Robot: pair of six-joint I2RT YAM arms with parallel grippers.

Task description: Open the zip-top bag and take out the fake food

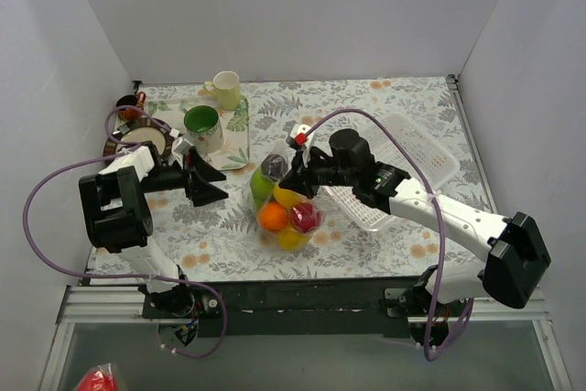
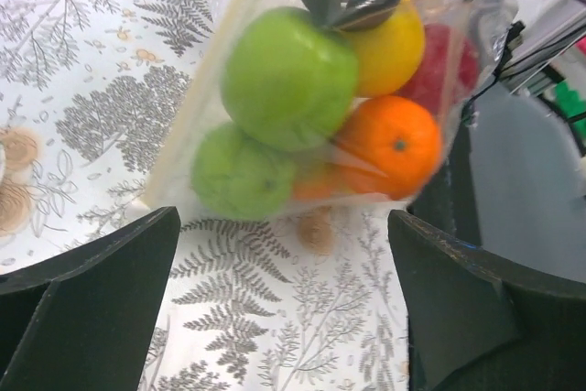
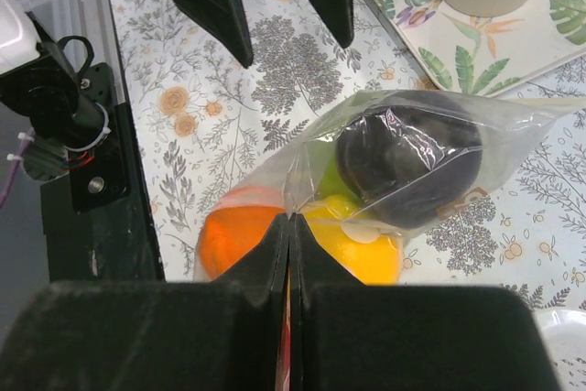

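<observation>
The clear zip-top bag (image 1: 286, 199) is held up over mid-table, full of fake food: green, orange (image 1: 272, 216), yellow, red and a dark purple-brown piece (image 1: 272, 167). My right gripper (image 1: 295, 173) is shut, pinching a fold of the bag's plastic (image 3: 302, 191) over the orange (image 3: 233, 235) and yellow fruit. My left gripper (image 1: 212, 184) is open and empty just left of the bag, its jaws wide apart over the cloth. In the left wrist view the bag (image 2: 462, 89) with two green fruits and an orange (image 2: 389, 144) sits ahead of the left gripper (image 2: 284, 309).
A white slotted basket (image 1: 417, 157) stands right of the bag. A leaf-print tray (image 1: 240, 139) at the back left holds a green mug (image 1: 203, 128) and a cream mug (image 1: 225, 90). Dark round items sit at the far left (image 1: 137, 130).
</observation>
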